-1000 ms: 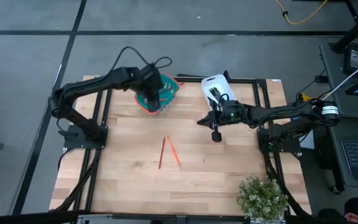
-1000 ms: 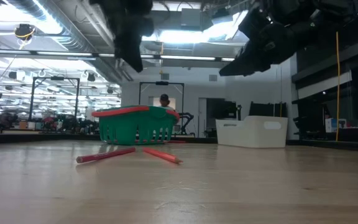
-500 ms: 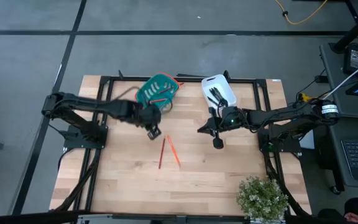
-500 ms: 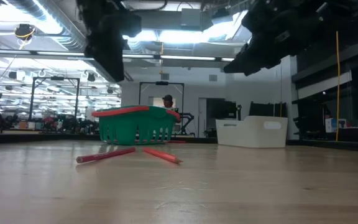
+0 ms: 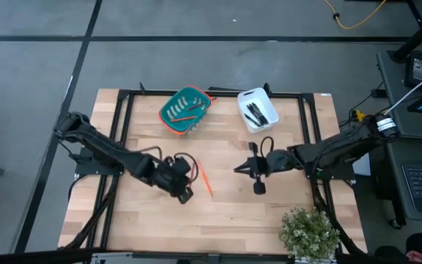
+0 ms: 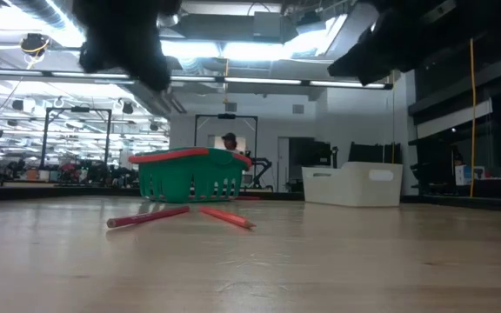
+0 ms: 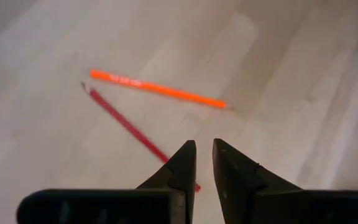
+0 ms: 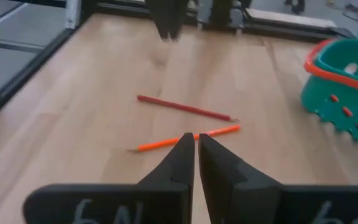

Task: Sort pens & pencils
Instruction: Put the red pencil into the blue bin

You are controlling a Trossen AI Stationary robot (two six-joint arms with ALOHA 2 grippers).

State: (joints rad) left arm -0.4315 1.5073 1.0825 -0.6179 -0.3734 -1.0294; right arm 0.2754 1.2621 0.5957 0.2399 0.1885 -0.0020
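Hovering over two pencils (image 5: 204, 178) lying mid-desk (image 5: 269, 213), left gripper (image 5: 184, 194) fingers nearly closed and empty, right gripper (image 5: 240, 169) fingers closed and empty, pens (image 5: 255, 111) in white bin (image 5: 245, 95).

Counts, high view unless noted:

- pencils on the table: 2, one orange pencil (image 7: 157, 91) and one red pencil (image 7: 129, 127). Left arm covers the red one from above.
- pencils in the green basket (image 5: 168, 117): at least 1 orange stick (image 5: 187, 117); can't tell beyond that.
- pens in the white bin (image 5: 267, 104): several black pens (image 5: 255, 112), roughly 3–4, overlapping, exact count unclear.
- containers: 2.
- arms: 2.
- potted plant (image 5: 310, 233): 1.
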